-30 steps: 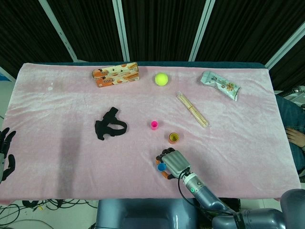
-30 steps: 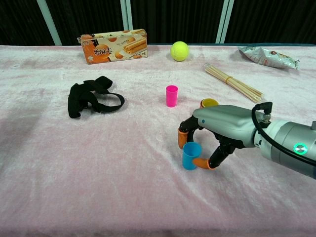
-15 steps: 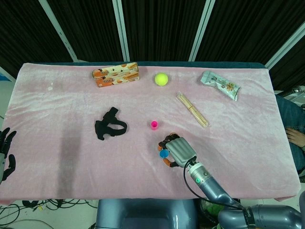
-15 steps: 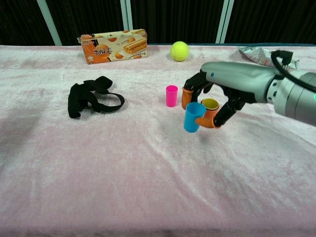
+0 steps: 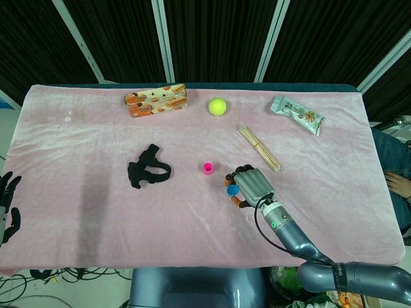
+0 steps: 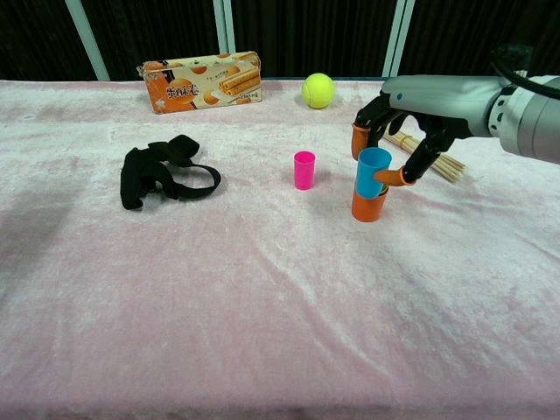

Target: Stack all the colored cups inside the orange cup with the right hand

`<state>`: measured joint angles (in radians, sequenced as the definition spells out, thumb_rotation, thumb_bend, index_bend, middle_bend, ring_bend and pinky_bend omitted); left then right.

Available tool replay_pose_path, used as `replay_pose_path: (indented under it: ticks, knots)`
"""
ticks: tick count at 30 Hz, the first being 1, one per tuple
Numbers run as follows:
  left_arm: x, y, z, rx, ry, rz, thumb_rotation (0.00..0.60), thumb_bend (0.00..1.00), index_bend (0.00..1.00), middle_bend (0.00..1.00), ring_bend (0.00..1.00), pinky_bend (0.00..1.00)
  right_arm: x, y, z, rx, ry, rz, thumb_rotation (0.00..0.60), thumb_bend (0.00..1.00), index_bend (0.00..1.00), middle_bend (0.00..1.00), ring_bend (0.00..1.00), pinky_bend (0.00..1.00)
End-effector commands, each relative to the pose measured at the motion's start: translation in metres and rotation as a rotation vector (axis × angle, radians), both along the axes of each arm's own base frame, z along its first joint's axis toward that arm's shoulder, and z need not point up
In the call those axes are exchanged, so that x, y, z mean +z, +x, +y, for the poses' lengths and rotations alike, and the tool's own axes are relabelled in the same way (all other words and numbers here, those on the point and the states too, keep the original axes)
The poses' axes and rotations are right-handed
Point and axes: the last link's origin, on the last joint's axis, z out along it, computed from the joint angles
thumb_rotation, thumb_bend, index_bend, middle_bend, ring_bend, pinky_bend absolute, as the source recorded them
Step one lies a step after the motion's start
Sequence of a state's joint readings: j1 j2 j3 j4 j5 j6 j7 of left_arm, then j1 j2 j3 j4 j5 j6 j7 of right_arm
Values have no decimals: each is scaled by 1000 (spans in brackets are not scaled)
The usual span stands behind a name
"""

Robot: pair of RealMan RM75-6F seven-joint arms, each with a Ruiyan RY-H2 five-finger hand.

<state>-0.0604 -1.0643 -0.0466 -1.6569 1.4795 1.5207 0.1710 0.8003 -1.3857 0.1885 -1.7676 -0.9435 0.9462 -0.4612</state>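
My right hand (image 6: 411, 114) (image 5: 250, 185) pinches a blue cup (image 6: 372, 171) (image 5: 232, 190) between orange-tipped fingers. The blue cup's base is just above the mouth of the orange cup (image 6: 368, 206), which stands upright on the pink cloth. In the head view my hand and the blue cup hide the orange cup. A pink cup (image 6: 304, 170) (image 5: 208, 169) stands upright to the left, apart from them. My left hand (image 5: 8, 205) hangs off the table's left edge with its fingers spread, holding nothing.
A black strap (image 6: 162, 171) lies at the left. At the back are a biscuit box (image 6: 203, 80), a yellow tennis ball (image 6: 318, 90), a bundle of wooden sticks (image 6: 442, 157) behind my right hand, and a snack packet (image 5: 296, 114). Pink cloth (image 6: 219, 297) covers the table.
My right hand lifted the blue cup off the cloth and carried it away from the robot and to the right, to just above the orange cup. The left hand stayed still.
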Motion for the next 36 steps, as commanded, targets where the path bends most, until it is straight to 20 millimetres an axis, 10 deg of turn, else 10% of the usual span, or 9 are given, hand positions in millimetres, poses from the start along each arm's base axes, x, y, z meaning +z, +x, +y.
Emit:
replay_pose_path:
  ticks: [1, 18, 26, 36]
  knots:
    - [0, 0, 0, 1, -1, 1, 600, 703, 66, 11, 0, 31, -4, -3, -9, -15, -2, 12, 600, 372, 540, 461, 250, 210]
    - [0, -1, 1, 6, 2, 5, 600, 703, 65, 11, 0, 31, -10, -20, -26, -60, 2, 40, 600, 359, 539, 453, 249, 210]
    - [1, -2, 0, 8, 3, 6, 600, 703, 66, 11, 0, 31, -19, -19, -25, -57, 30, 40, 600, 191, 173, 206, 198, 210]
    - [1, -2, 1, 9, 5, 4, 600, 703, 66, 11, 0, 31, -19, -1, -50, -73, -12, -12, 600, 184, 152, 181, 170, 209]
